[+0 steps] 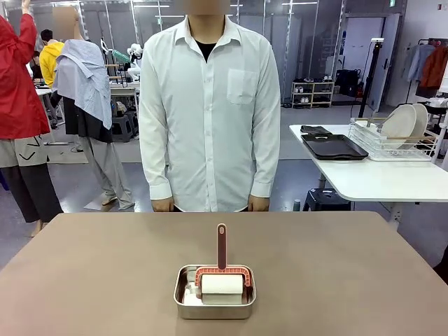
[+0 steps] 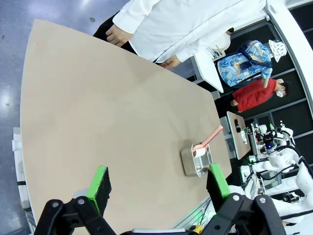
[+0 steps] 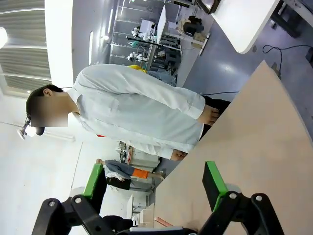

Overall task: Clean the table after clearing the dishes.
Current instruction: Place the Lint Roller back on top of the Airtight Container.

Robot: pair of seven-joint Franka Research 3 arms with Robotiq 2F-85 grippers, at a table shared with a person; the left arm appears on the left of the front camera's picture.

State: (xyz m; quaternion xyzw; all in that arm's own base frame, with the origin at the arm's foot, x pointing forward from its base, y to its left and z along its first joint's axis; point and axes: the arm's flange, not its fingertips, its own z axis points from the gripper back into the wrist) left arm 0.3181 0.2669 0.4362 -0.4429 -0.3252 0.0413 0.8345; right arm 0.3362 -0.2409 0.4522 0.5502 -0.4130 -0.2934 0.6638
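Note:
The table (image 1: 105,273) is a wide brownish-taupe top, and in the left wrist view the table (image 2: 98,112) stretches away under my left gripper (image 2: 159,180), which hangs open high above it with nothing between its green pads. My right gripper (image 3: 153,178) is open too, held above the table (image 3: 259,137) on its near side. The dishes (image 1: 402,122), white plates, stand in a wire rack on the white side table (image 1: 378,178) at the right, beside dark trays (image 1: 334,145).
A small steel pan (image 1: 215,292) sits near the table's front middle and holds a roller (image 1: 222,276) with a white roll and an upright red-brown handle; the pan (image 2: 198,160) lies well ahead of my left gripper. A person in a white shirt (image 1: 210,105) stands at the far edge, hands down.

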